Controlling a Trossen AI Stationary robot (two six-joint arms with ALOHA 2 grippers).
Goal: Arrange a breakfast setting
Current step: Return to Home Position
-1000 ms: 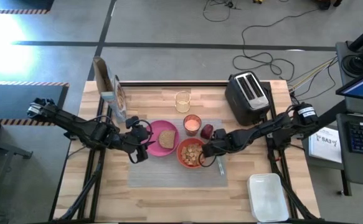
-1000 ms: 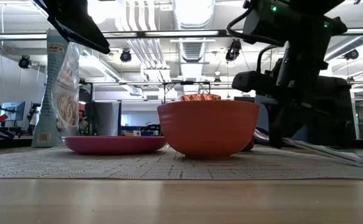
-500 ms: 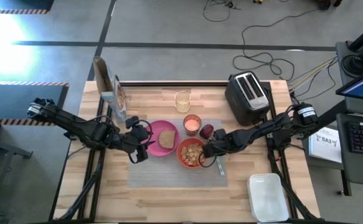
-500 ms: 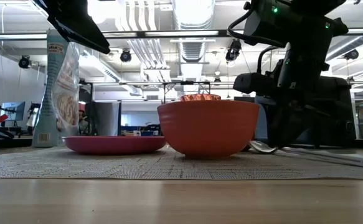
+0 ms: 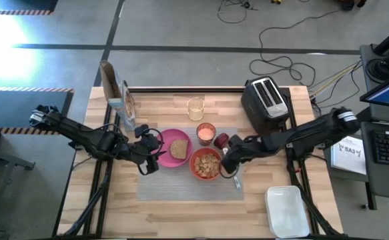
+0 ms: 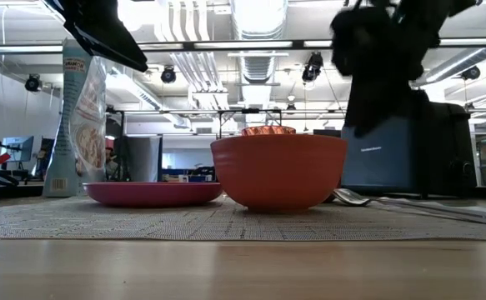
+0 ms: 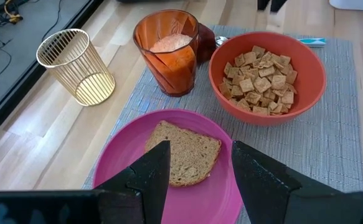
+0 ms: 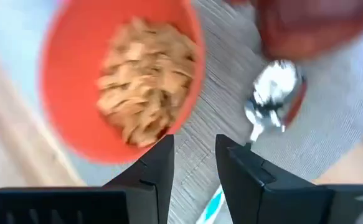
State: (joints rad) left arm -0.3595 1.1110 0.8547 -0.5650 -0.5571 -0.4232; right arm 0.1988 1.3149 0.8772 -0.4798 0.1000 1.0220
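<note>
Far left on the pale wooden table [image 5: 181,217]: one tall cereal bag [image 5: 119,100], standing up. Next, one left gripper [image 5: 151,159], hovering at the left edge of the plate, its two dark fingers apart and holding nothing. Then one grey placemat [image 5: 174,190], a woven rectangle, lying flat. On its left part, one round pink plate [image 5: 165,139], smooth and shiny, with one brown slice of toast [image 5: 179,149] flat on top. Behind the mat, one small gold wire cup [image 5: 195,108], made of thin bars. In the middle, one see-through orange cup [image 5: 206,134] and, in front of it, one round red-orange bowl [image 5: 193,163] full of little square cereal bits. Just right of the cup, one small dark-red fruit [image 5: 222,141]. Right of the bowl, one shiny metal spoon [image 5: 237,180] on the mat, with one right gripper [image 5: 227,164] up in the air above it, fingers apart and empty. Farther right, one black boxy toaster [image 5: 266,103] with two slots. Near right corner: one white rectangle tray [image 5: 286,212].
</note>
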